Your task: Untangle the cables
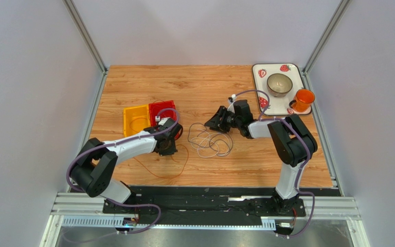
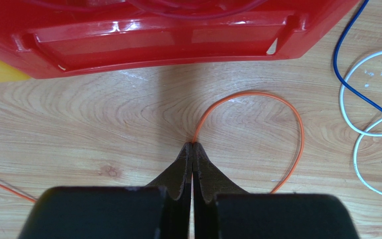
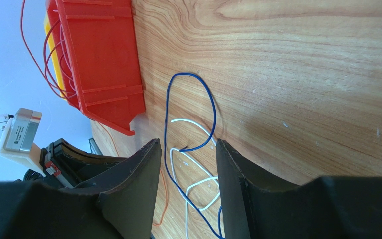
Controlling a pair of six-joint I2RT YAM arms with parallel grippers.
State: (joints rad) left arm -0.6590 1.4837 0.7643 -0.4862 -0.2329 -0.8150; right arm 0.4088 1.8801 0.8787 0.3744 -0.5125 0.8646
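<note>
Lab cell, aluminium rails [image 1: 76,206] — blank walls [image 1: 204,31]

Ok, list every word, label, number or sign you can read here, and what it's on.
None readable. The red bin, yellow bin, tray, bowl and orange cup carry no writing; the tray bears only painted strawberries.

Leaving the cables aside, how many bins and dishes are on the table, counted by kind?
bins: 2, red bin and yellow bin
tray: 1
bowl: 1
cup: 1
total: 5
</note>
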